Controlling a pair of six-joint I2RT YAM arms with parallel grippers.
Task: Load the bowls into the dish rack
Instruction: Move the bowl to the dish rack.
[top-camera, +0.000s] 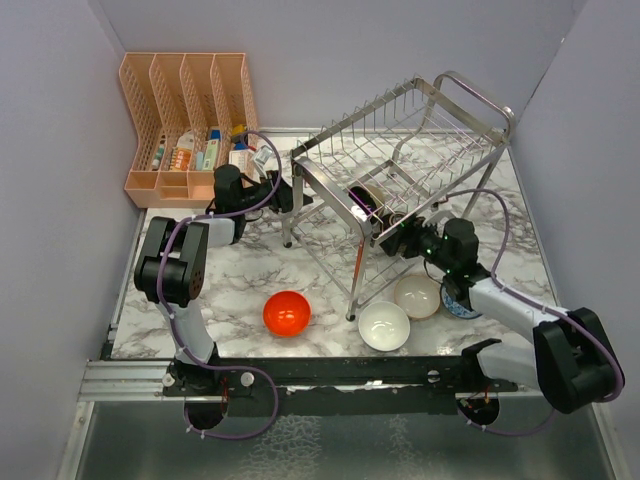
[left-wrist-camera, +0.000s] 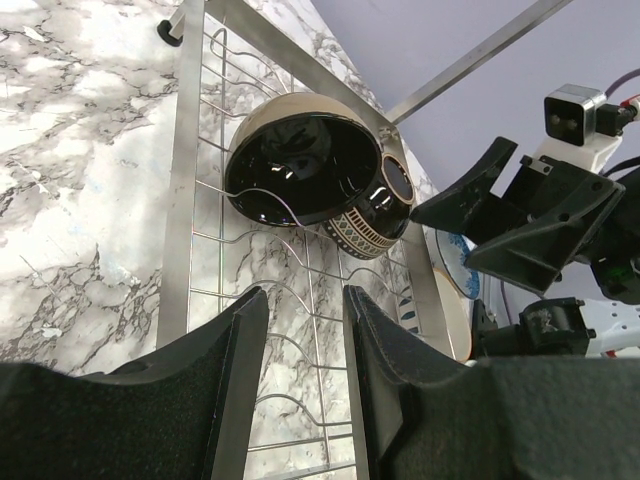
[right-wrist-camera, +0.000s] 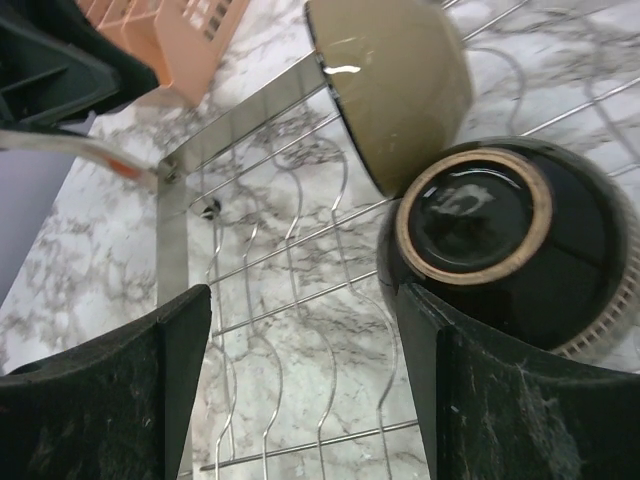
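Bowl (right-wrist-camera: 410, 90), tan outside, black inside left wrist

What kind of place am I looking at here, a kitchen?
Probably a lab test booth dressed as a kitchen counter: plain lilac walls box in a marble-patterned tabletop, with a shiny steel wire dish rack on it and two robot arms fixed at its near edge.
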